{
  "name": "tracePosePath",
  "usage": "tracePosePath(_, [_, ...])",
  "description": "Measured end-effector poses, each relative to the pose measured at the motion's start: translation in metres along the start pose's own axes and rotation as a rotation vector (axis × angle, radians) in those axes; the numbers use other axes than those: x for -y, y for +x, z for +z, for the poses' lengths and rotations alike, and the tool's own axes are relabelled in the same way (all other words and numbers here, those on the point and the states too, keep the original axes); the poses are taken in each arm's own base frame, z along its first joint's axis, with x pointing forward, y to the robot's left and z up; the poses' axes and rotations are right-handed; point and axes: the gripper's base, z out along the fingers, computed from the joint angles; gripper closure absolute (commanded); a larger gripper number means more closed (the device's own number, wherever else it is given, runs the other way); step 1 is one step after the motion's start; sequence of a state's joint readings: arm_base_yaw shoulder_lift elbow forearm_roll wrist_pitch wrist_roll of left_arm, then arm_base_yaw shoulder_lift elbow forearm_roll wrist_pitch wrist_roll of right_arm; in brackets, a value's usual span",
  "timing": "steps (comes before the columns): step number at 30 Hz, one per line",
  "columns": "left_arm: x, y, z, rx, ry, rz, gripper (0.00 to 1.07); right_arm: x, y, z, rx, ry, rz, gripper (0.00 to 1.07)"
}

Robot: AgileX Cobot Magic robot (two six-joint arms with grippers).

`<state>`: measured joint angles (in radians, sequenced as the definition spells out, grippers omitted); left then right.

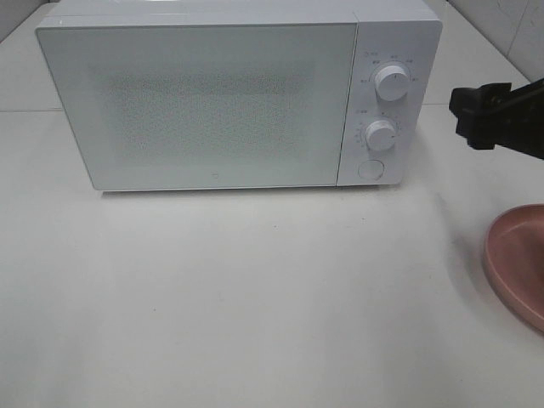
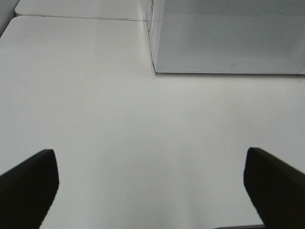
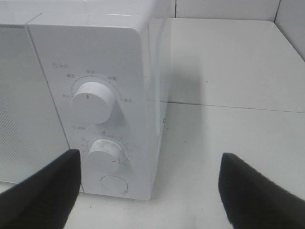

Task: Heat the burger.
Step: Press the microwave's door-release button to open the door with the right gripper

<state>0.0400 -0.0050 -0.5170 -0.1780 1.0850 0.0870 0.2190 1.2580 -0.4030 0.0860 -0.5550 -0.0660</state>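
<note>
The left gripper (image 2: 151, 188) stands wide open and empty above the table (image 2: 95, 119). The right gripper (image 3: 150, 191), also open and empty, hangs near the closed microwave (image 1: 204, 102).

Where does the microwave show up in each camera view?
Exterior high: the microwave fills the upper half.
Left wrist: only its door corner shows.
Right wrist: its dials, close up.
Shared landmark: the table seam passing under the microwave.
</note>
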Motion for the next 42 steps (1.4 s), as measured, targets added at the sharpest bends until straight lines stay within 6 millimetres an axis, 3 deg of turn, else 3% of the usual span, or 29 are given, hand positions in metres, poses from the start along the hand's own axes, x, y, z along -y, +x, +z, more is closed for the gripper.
tracePosePath(20, [0.0, 0.0, 0.0, 0.0, 0.0, -0.001, 0.09, -0.048, 0.021, -0.019, 0.071, 0.088, -0.039, 0.31])
tracePosePath(28, [0.0, 0.0, 0.0, 0.0, 0.0, -0.001, 0.09, -0.073, 0.048, -0.018, 0.001, 0.125, -0.047, 0.31])
tracePosePath(36, [0.0, 0.0, 0.0, 0.0, 0.0, -0.001, 0.09, -0.08, 0.066, -0.013, -0.059, 0.12, -0.051, 0.31])
tracePosePath(42, [0.0, 0.0, 0.0, 0.0, 0.0, -0.001, 0.09, -0.08, 0.068, -0.012, -0.048, 0.131, 0.001, 0.32])
